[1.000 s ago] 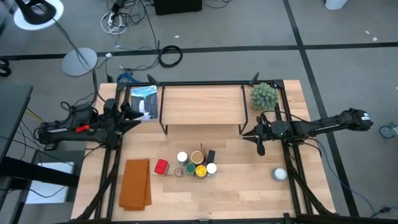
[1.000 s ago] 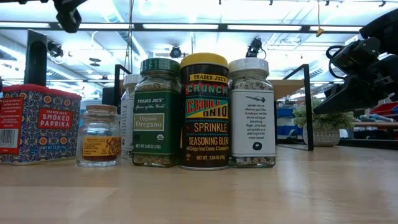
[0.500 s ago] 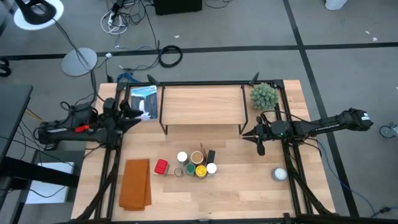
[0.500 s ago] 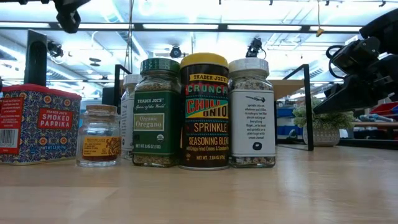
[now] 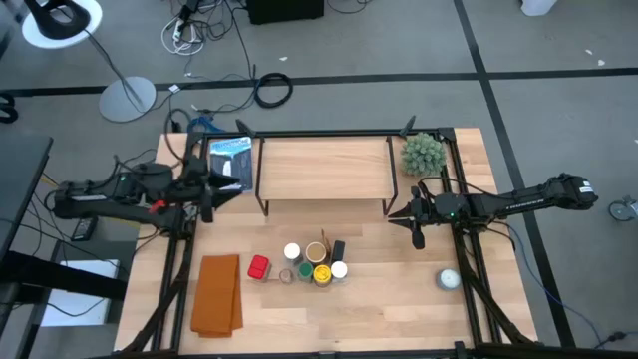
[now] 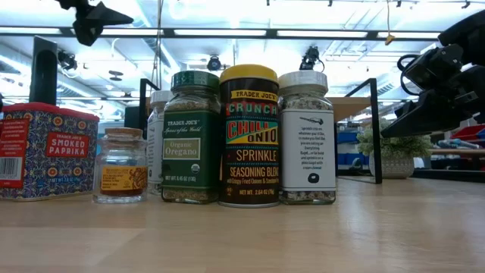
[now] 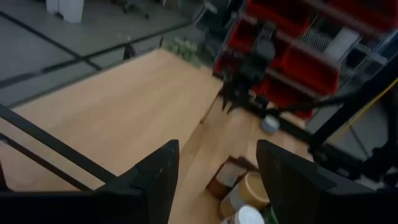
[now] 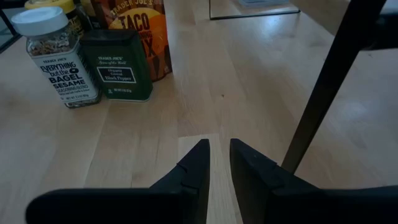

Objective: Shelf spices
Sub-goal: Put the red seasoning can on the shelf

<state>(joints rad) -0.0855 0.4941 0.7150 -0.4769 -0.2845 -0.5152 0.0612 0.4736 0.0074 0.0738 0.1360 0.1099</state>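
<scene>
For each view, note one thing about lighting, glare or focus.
Low view: ceiling strip lights glare behind sharp spice jars. Left wrist view: soft throughout, spices blurred. Right wrist view: tabletop shows pale sheen, near fingers blurred. High view: even light, faint shadows.

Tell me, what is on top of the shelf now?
The shelf is bare light wood on top; no spices stand on it. They are grouped on the table in front. The space under its board is hidden from above.

In the low view the front jars hide a few of the spices (image 6: pixel 248 136); one white-lidded jar (image 6: pixel 157 136) shows only as a sliver. The red tin (image 6: pixel 47 152) is cut off at the edge. From above, the labels are too small to read.
</scene>
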